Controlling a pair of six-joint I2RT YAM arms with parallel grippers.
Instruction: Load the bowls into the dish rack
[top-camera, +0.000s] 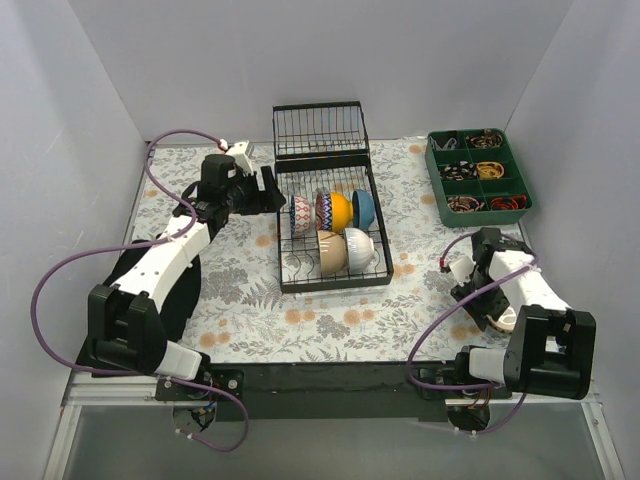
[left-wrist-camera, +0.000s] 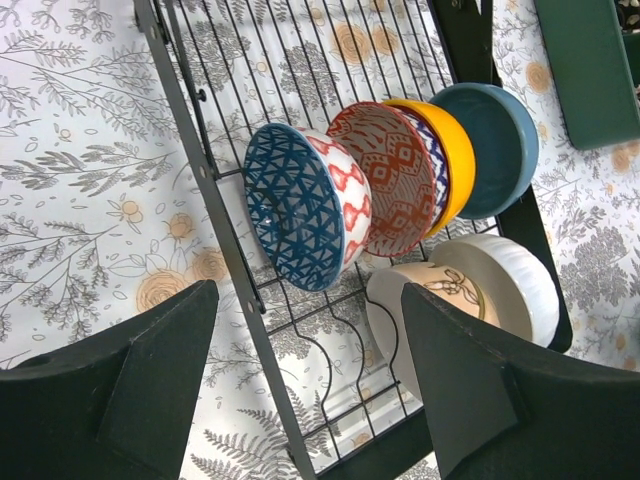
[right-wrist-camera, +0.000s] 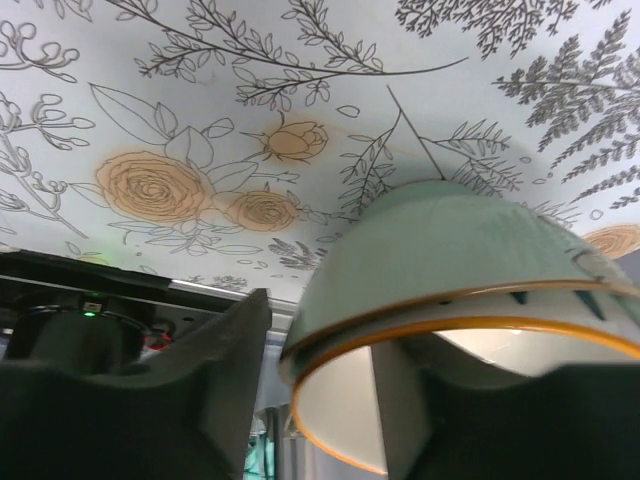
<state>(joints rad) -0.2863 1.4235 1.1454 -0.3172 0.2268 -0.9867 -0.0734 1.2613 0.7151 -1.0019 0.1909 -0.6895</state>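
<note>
Inside dish rack (top-camera: 318, 130), six bowls (left-wrist-camera: 300, 205), right gripper (right-wrist-camera: 330, 345) straddling green bowl (right-wrist-camera: 450, 250)

Your left arm (top-camera: 165, 262) at eight o'clock and right arm (top-camera: 530, 285) at four o'clock in the top view share glossy white link shells, boxy black joints, matte black wedge-shaped fingers (left-wrist-camera: 130, 390) and looping purple cables (top-camera: 190, 133).

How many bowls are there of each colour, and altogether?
Blue-and-red patterned bowl: 1
Red patterned bowl: 1
Yellow bowl: 1
Teal bowl: 1
Cream bowl: 1
White bowl: 1
Pale green bowl, at the right pincer: 1
Total: 7, six of them in the dish rack
</note>
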